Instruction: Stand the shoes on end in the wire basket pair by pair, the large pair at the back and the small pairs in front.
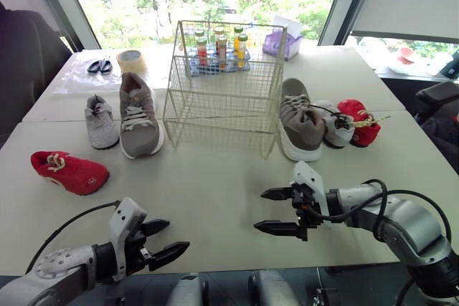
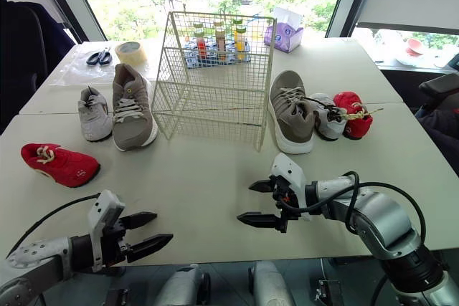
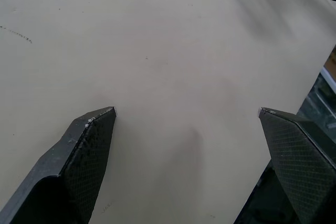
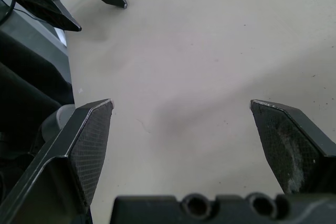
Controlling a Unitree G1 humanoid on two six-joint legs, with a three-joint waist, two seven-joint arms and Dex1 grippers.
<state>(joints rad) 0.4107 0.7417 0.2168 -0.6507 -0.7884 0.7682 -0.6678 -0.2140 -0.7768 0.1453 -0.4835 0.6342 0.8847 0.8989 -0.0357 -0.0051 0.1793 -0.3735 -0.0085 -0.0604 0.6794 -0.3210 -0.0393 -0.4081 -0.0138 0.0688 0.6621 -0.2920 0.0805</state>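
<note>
nothing done: 3 shoes [image 1: 138, 116] lie at 9 o'clock of the shoeless basket [image 1: 219, 116], 3 more at 3 o'clock. left gripper [image 1: 178, 235] and right gripper [image 1: 259, 210] gape, empty.

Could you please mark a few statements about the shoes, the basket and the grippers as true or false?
1. The basket holds no shoes. True.
2. Each gripper holds a shoe. False: the left gripper and the right gripper are open and empty, over the table.
3. Both red shoes lie to the right of the basket. False: one red shoe lies to its left, the other to its right.
4. A large shoe lies left of the basket and another right of it. True.
5. The scissors lie in the basket. False: they lie on the table, at the far left.
</note>
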